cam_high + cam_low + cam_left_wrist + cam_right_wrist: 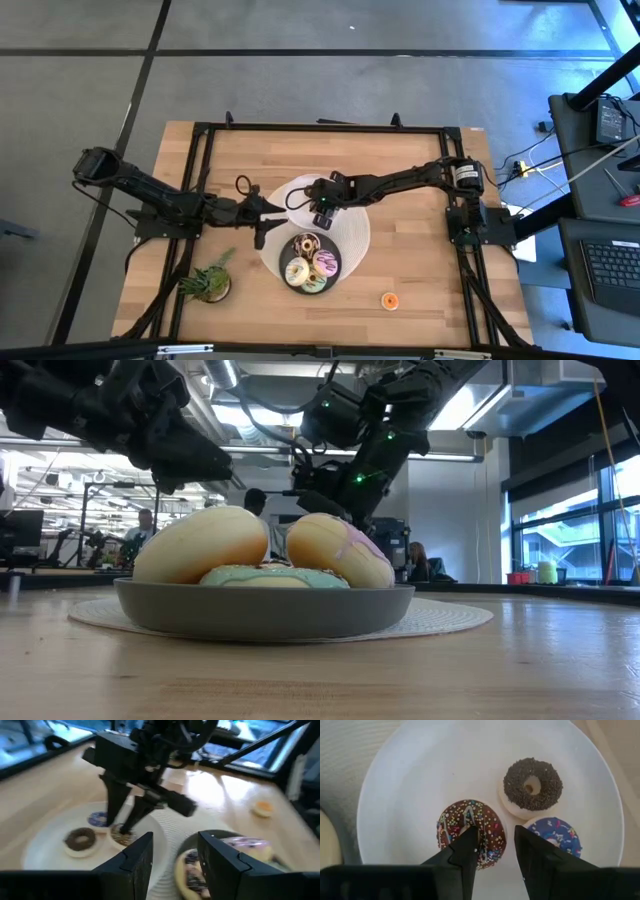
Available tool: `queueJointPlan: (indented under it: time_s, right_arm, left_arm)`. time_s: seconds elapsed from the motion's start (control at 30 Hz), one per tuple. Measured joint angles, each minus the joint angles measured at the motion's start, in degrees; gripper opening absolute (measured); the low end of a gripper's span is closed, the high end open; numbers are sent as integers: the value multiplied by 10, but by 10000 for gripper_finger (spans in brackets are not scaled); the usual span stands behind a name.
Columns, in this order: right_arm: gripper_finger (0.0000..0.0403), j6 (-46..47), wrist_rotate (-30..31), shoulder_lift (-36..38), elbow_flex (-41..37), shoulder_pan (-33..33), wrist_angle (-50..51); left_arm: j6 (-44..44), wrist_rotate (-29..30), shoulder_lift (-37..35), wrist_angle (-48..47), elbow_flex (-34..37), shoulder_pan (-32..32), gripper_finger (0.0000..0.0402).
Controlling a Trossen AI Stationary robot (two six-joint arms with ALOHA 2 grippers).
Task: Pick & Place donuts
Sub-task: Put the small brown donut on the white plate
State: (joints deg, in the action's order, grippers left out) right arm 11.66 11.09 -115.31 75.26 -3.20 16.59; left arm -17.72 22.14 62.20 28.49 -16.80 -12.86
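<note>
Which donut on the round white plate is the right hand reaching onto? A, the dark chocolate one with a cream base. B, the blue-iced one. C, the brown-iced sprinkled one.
C: the right hand has one finger in the hole of the brown-iced sprinkled donut on the round white plate.

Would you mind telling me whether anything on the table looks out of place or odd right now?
One small orange donut lies alone on the bare wood near the table's front edge, apart from both plates. The others sit on the white plate or the grey plate. Nothing looks spilled or damaged.
</note>
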Motion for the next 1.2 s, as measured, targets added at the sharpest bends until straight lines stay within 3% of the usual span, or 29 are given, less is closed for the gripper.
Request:
queueJointPlan:
  time_s: [0.17,0.37,0.53,0.7,0.93,1.2]
  right_arm:
    - [131,0,0,0,0,0,-2]
    - [131,0,0,0,0,0,-13]
    - [131,1,0,0,0,0,-16]
    - [131,2,0,0,0,0,-16]
    - [131,2,-1,0,0,0,-15]
    - [131,2,-1,0,0,0,-9]
  left_arm:
    - [16,36,46,56,1,13,152]
    - [74,20,141,162,0,55,149]
    - [89,-40,216,231,0,87,149]
    - [101,-41,274,302,-1,103,152]
    - [103,-41,321,288,-45,119,148]
    - [105,-42,358,183,-111,132,152]
